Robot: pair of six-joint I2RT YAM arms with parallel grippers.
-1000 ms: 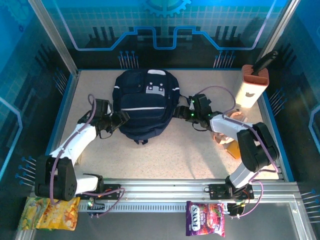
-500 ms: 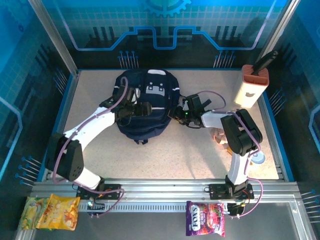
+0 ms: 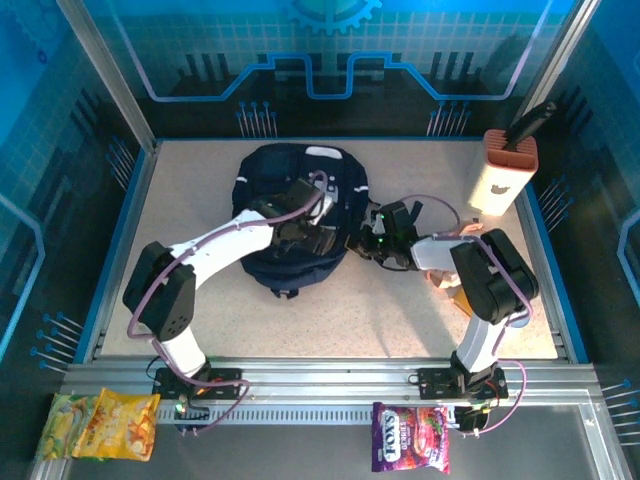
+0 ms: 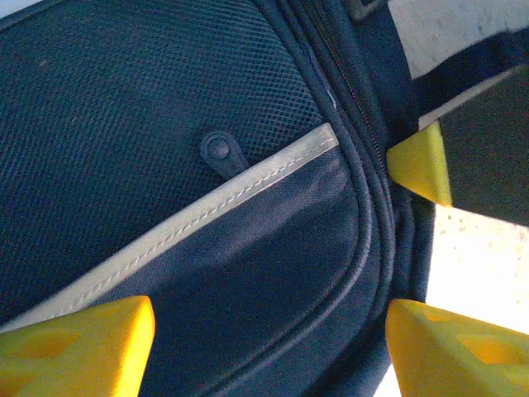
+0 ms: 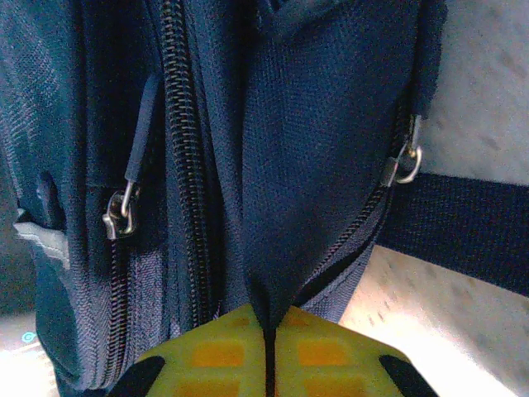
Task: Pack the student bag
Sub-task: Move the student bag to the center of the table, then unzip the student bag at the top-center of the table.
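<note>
Setting: an enclosed robot test cell in a laboratory. Indicators:

- Aluminium frame posts [image 3: 108, 75] carry translucent blue wall panels [image 3: 200, 40], which are printed with a gear emblem [image 3: 333, 10] and circuit-style lines.
- A speckled worktop [image 3: 330, 310] with a blue border forms the floor of the enclosure.
- A left arm [image 3: 220, 240] and a right arm [image 3: 495, 275] are bolted side by side to a slotted aluminium rail [image 3: 330, 385] at the near edge.

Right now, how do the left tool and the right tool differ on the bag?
The left tool stands open, while the right tool is shut. The left tool sits over the front panel of the student bag, gripping nothing; the right tool pinches a fold of its fabric between two zippers at the side. Both are yellow-tipped and at the bag.
</note>
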